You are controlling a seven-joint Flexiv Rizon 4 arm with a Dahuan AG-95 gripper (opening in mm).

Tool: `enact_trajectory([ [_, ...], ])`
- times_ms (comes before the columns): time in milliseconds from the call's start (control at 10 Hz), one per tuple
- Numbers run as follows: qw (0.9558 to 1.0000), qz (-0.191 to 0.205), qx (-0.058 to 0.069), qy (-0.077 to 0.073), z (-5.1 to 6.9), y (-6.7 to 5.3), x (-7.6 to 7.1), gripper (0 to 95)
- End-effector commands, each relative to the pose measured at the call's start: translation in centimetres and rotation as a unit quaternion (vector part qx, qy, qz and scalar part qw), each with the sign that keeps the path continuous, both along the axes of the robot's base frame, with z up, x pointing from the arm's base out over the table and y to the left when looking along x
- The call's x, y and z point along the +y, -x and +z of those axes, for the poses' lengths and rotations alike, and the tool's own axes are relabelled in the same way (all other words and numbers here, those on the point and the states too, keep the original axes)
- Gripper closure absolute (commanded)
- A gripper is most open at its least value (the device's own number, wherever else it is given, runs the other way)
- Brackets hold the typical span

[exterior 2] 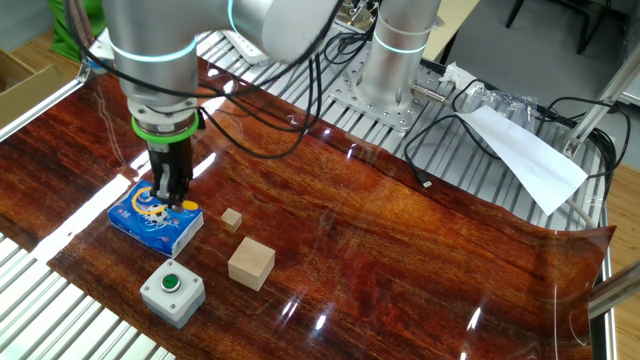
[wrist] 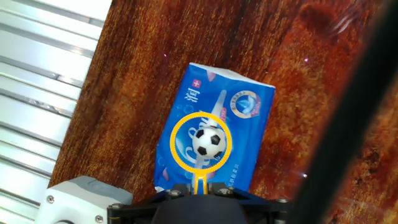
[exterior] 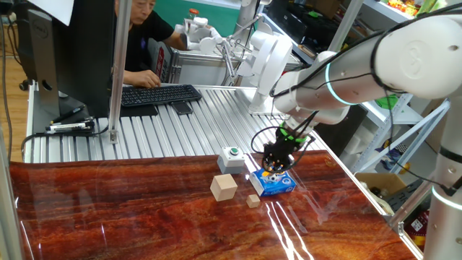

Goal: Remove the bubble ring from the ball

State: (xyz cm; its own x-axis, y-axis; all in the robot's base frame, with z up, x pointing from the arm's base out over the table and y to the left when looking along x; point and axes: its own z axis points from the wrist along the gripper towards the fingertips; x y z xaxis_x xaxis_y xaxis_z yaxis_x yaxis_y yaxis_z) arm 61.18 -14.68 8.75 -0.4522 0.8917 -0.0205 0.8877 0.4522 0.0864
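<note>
Directly over the blue pack point(wrist: 214, 127), the hand point(exterior 2: 168, 195) pinches the stem of the bubble ring point(wrist: 200, 142), whose loop encircles the ball point(wrist: 208, 141) resting on the pack. Nearby on the counter point(exterior 2: 400, 260) sit two wooden cubes point(exterior 2: 250, 262) and a grey button box point(exterior 2: 172, 291).

Glossy reddish-brown wood-grain tabletop point(exterior 2: 400, 250) carries four items. A flat blue rectangular pack point(exterior 2: 150, 222) lies at 9 o'clock, a grey box with green button point(exterior 2: 172, 290) at 7 o'clock. A small beige wooden cube point(exterior 2: 232, 220) and a larger beige wooden cube point(exterior 2: 251, 263) sit nearer centre.
</note>
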Motion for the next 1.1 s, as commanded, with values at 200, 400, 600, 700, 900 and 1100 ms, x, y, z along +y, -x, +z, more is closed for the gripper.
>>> enact_trajectory([
  [200, 0.9988, 0.047, 0.011, 0.002, 1.7, 0.6, 1.3, 95.0],
  [400, 0.9956, 0.092, 0.020, -0.005, 3.1, 1.6, 2.7, 95.0],
  [600, 0.9890, 0.145, 0.021, -0.022, 4.4, 2.9, 4.3, 95.0],
  [700, 0.9863, 0.163, 0.020, -0.022, 4.7, 3.4, 4.8, 95.0],
  [900, 0.9747, 0.222, 0.016, -0.019, 5.1, 4.6, 5.6, 95.0],
  [1100, 0.9544, 0.297, 0.014, -0.020, 5.2, 6.0, 6.2, 95.0],
])
